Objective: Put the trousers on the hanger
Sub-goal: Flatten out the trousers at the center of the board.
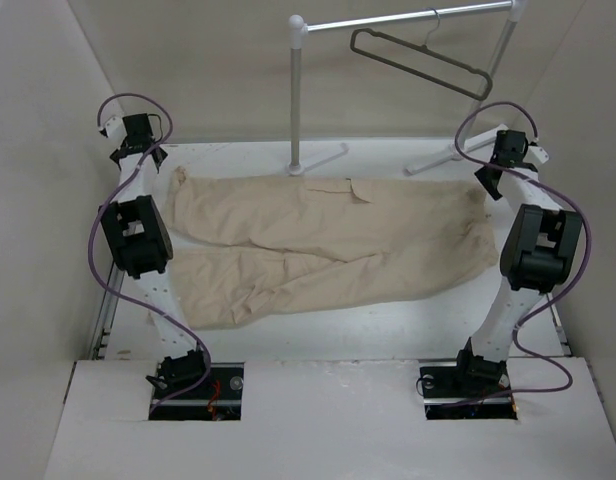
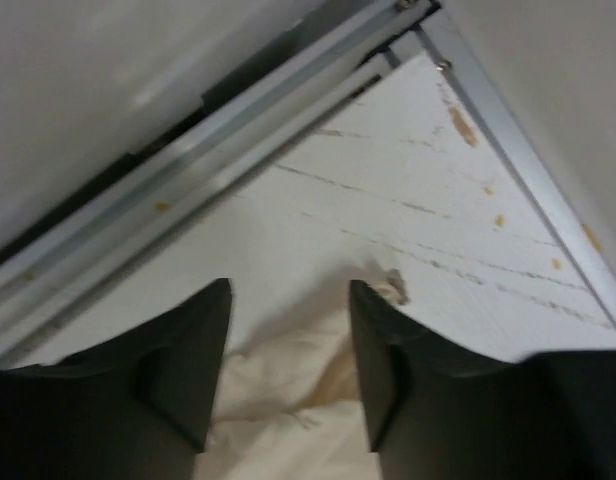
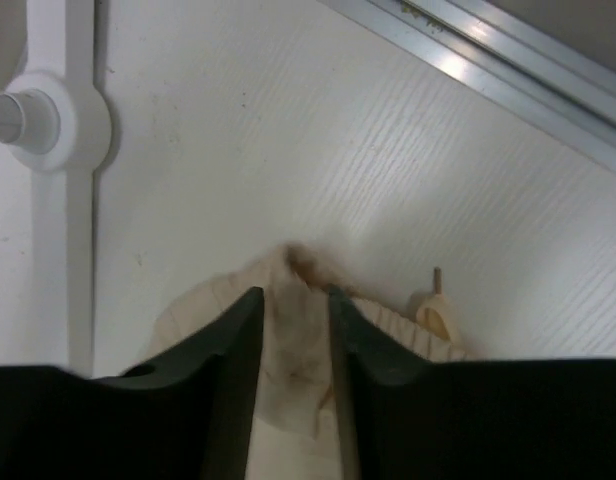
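Note:
The beige trousers (image 1: 328,240) lie spread flat across the table, legs pointing left and waist to the right. My left gripper (image 1: 148,158) is low at the far-left leg end. In the left wrist view it (image 2: 288,290) is open, its jaws either side of the cloth's corner (image 2: 278,400). My right gripper (image 1: 488,178) is at the far-right waist corner. In the right wrist view it (image 3: 295,295) is partly open, its jaws either side of a bunched fold of the trousers (image 3: 293,340). The dark hanger (image 1: 418,60) hangs tilted from the white rail (image 1: 408,18) at the back.
The rail's white post (image 1: 297,100) and its feet (image 1: 438,158) stand on the far table edge just behind the trousers. One foot joint shows in the right wrist view (image 3: 48,120). Metal frame edges (image 2: 238,130) and walls close in the table's sides.

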### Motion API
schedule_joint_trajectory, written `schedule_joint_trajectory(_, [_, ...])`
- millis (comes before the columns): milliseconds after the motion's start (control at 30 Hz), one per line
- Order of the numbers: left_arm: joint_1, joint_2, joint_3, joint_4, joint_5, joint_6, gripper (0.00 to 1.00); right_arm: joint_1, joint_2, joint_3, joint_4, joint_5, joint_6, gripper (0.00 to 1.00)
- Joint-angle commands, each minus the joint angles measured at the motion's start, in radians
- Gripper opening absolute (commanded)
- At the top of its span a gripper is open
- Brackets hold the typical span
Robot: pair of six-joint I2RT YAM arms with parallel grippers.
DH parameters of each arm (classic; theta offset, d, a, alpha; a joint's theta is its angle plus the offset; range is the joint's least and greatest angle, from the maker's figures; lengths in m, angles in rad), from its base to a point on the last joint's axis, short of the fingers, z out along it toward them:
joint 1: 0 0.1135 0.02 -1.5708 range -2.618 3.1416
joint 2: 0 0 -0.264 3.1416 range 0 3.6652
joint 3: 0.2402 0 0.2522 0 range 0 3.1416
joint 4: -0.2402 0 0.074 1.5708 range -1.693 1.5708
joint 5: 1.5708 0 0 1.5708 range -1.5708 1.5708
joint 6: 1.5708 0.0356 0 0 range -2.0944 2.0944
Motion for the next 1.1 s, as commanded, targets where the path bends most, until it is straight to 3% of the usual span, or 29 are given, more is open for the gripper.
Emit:
schedule_joint_trajectory(0, [0.018,-0.089,-0.038,0.013,-0.035,0.052,0.54,-0.007,-0.107,0.025,-0.027,0.037,0.002,0.54])
schedule_joint_trajectory(67, [-0.002,-0.203,-0.163,0.065,-0.063,0.080,0.57,0.010,-0.179,-0.041,-0.012,0.035,0.006,0.65])
schedule_joint_trajectory(133, [-0.007,-0.286,-0.281,0.083,-0.078,0.077,0.54,0.046,-0.248,-0.114,0.018,0.035,0.018,0.65])
schedule_joint_trajectory(167, [-0.007,-0.318,-0.338,0.077,-0.074,0.068,0.50,0.066,-0.289,-0.162,0.035,0.031,0.032,0.59])
schedule_joint_trajectory(300, [-0.004,-0.401,-0.556,0.088,-0.025,0.002,0.44,0.183,-0.424,-0.335,0.072,-0.021,0.095,0.15])
schedule_joint_trajectory(367, [0.012,-0.409,-0.611,0.108,0.021,-0.047,0.44,0.238,-0.486,-0.420,0.086,-0.040,0.123,0.11])
schedule_joint_trajectory(500, [0.062,-0.372,-0.633,0.154,0.146,-0.102,0.46,0.307,-0.605,-0.538,0.094,-0.090,0.137,0.14])
schedule_joint_trajectory(667, [0.093,-0.318,-0.612,0.154,0.163,-0.127,0.43,0.387,-0.733,-0.630,0.068,-0.121,0.132,0.18])
schedule_joint_trajectory(833, [0.093,-0.246,-0.587,0.134,0.172,-0.139,0.40,0.412,-0.828,-0.728,0.039,-0.113,0.135,0.36])
schedule_joint_trajectory(967, [0.090,-0.202,-0.582,0.166,0.176,-0.147,0.39,0.344,-0.871,-0.765,0.026,-0.127,0.124,0.43])
schedule_joint_trajectory(1067, [0.093,-0.212,-0.595,0.189,0.173,-0.164,0.16,0.315,-0.872,-0.764,0.022,-0.144,0.109,0.44])
